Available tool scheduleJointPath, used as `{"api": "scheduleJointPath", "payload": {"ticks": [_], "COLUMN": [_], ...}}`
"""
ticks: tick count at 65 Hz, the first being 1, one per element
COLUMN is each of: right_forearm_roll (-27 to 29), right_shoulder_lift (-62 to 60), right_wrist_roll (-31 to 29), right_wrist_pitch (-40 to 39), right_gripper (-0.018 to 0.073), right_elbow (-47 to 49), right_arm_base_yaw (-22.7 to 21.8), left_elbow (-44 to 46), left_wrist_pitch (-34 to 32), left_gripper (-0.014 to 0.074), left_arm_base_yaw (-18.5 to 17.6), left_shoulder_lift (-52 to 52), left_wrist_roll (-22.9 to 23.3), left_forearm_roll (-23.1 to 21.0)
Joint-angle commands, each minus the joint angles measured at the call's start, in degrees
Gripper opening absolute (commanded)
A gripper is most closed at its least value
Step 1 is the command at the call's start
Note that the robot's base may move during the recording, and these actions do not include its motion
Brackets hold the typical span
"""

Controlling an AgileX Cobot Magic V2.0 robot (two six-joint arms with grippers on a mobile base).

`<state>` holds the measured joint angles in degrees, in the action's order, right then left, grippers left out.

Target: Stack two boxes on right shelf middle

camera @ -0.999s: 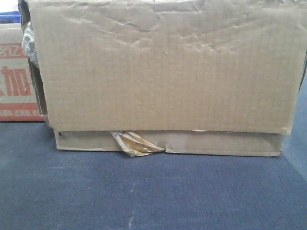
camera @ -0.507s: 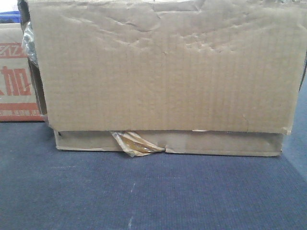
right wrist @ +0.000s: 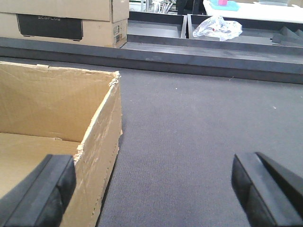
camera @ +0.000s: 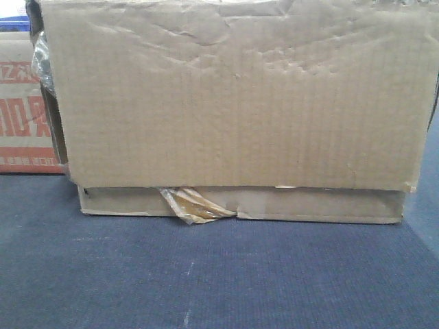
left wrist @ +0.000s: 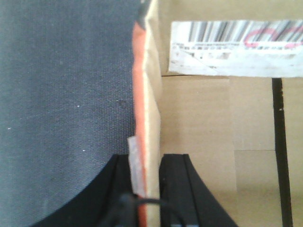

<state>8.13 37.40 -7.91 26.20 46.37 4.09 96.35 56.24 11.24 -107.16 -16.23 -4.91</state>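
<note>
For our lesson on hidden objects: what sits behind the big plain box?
A red-printed box shows past the left edge of the plain box, with a blue strip above it. Everything else behind is covered.

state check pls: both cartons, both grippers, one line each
plain carton: sitting on the carpet, top open, front creased, tape torn.
printed carton: partly hidden behind the plain carton's left edge, one wall clamped.
left gripper: shut on the printed carton's wall.
right gripper: open, straddling the plain carton's wall, not gripping.
</note>
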Motion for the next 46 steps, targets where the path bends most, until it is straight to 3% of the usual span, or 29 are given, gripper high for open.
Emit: {"api": "scheduleJointPath", "payload": {"ticks": [1, 16, 23, 32, 46], "right_forearm_roll": [-0.47, -0.47, -0.47, -0.47, -0.47], "right_shoulder_lift": [0.23, 0.23, 0.23, 0.23, 0.23], "right_wrist_roll": [-0.06, -0.06, -0.06, -0.06, -0.06], "right_wrist_pitch": [-1.78, -0.95, -0.79, -0.79, -0.90], "right_gripper": [0.0568, 0.0568, 0.0568, 0.0568, 0.0568], "right_elbow": [0.36, 0.36, 0.36, 0.36, 0.36], "right_arm_base_yaw": [-0.02, -0.02, -0.02, 0.46, 0.61], "left_elbow": [0.89, 1.62, 4.31, 9.87, 17.32], "left_wrist_pitch": [-0.44, 0.15, 0.22, 1.91, 4.15], "left_gripper": [-0.0111, -0.0111, -0.0111, -0.0111, -0.0111], "left_arm_base_yaw": [0.20, 0.56, 1.15, 1.15, -1.82], "left_shoulder_lift": [1.67, 6.69, 10.02, 13.58, 18.56], "left_wrist_roll": [-0.13, 0.65, 4.64, 6.26, 9.56], "left_forearm_roll": [-0.08, 0.23, 2.05, 2.69, -1.52]}}
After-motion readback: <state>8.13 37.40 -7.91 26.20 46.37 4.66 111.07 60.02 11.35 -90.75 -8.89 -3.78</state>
